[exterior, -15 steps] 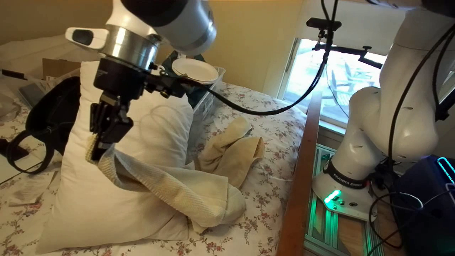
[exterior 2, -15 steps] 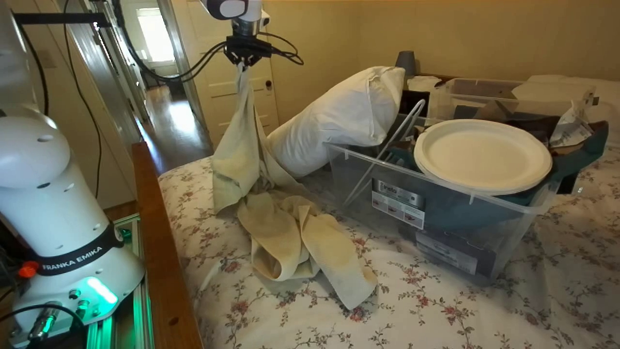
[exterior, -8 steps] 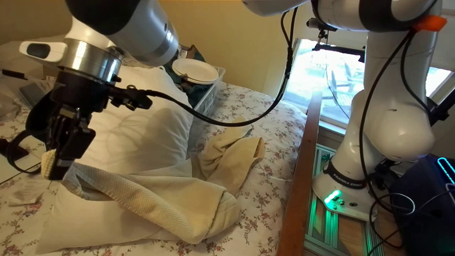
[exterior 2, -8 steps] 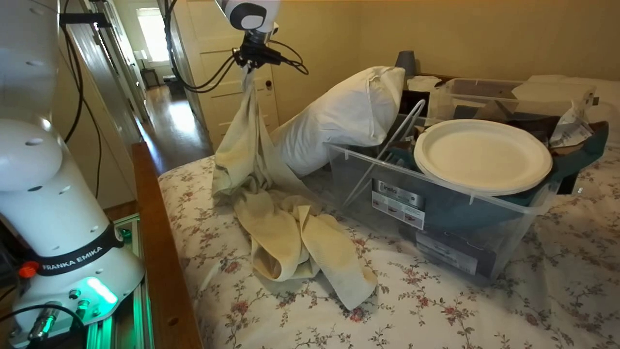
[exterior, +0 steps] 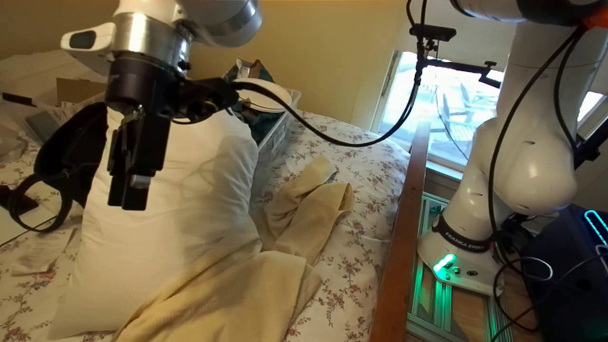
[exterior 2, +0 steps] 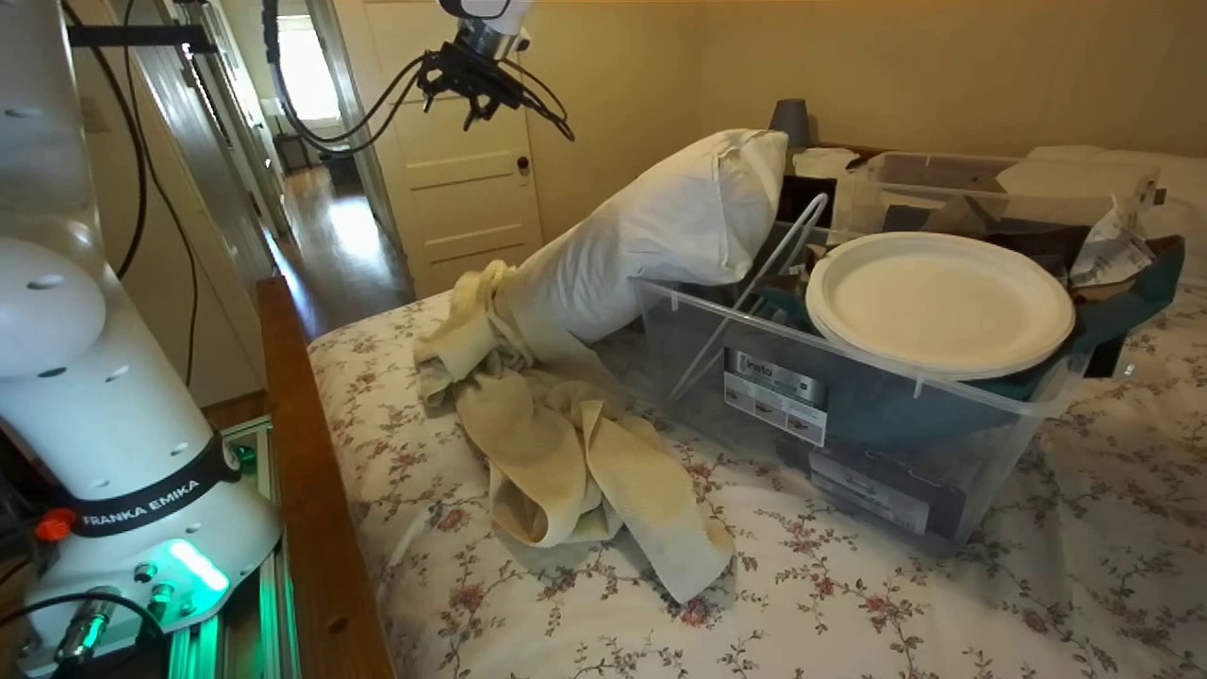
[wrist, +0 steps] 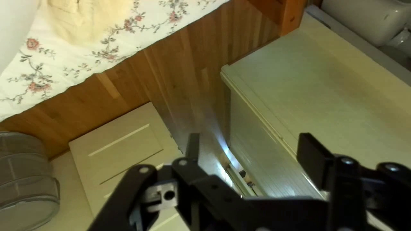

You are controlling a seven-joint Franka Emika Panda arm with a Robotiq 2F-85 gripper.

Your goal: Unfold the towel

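The cream towel (exterior: 247, 294) drapes over the pillow's lower end and the bed, running past the picture's bottom edge. In an exterior view the towel (exterior 2: 537, 453) is bunched and twisted, with one strip spread toward the camera and a crumpled part against the pillow. My gripper (wrist: 250, 138) is open, its black fingers (wrist: 316, 157) wide apart with nothing between them. From outside, the gripper (exterior 2: 448, 113) hangs in the air well above the towel, not touching it. A blurred piece of the towel (wrist: 86, 19) shows at the wrist view's top left.
A white pillow (exterior: 161, 247) leans against a clear plastic bin (exterior 2: 896, 424) topped with white plates (exterior 2: 943, 302). A wooden rail (exterior: 401, 247) runs along the bed beside the robot's base. A black bag (exterior: 71, 152) lies behind the pillow. Past the bed edge are wooden floor (wrist: 179, 73) and a cabinet (wrist: 321, 83).
The gripper held the towel's end up in both earlier moments. Now it has opened and let go; the towel has dropped onto the pillow and bed, and the gripper stands free above.
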